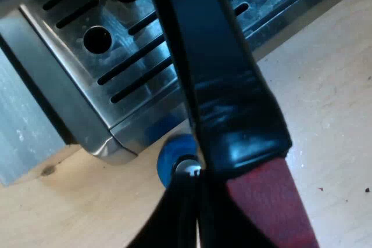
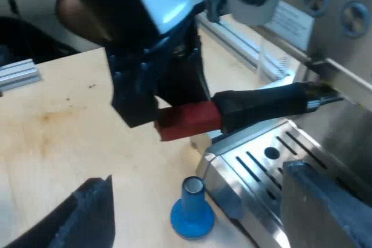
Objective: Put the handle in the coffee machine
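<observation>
Lying beside the left fingers (image 2: 135,106) is the red-ended handle (image 2: 264,104).

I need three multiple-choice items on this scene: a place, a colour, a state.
1. Where does the blue tamper stand?
A) on the machine's top
B) on the table beside the drip tray
C) in a mug
2. What colour is the handle's end?
A) red
B) green
C) white
3. How is the right pincer?
A) shut on the tamper
B) shut on the handle
C) open
Key: B, it stands on the wood by the tray's corner; A, red shows past the black grip; C, its fingers stand wide apart, holding nothing.
</observation>
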Robot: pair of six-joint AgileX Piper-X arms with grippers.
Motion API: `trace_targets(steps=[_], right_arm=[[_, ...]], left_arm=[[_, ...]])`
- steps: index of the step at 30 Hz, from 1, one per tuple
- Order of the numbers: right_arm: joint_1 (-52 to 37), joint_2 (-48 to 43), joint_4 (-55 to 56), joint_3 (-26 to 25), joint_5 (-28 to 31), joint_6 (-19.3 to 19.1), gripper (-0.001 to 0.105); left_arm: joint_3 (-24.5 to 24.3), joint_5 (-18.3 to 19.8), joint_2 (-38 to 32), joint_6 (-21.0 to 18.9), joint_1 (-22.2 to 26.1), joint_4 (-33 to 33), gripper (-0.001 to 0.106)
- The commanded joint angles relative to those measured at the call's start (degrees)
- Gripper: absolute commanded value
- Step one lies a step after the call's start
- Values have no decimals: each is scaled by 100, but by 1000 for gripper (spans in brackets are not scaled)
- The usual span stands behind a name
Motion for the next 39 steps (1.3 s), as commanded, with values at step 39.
trace_targets(steps=[39], right_arm=[[8, -341, 36, -50, 150, -75, 63]], left_arm=[[-36, 2929, -30, -1299, -943, -719, 0]])
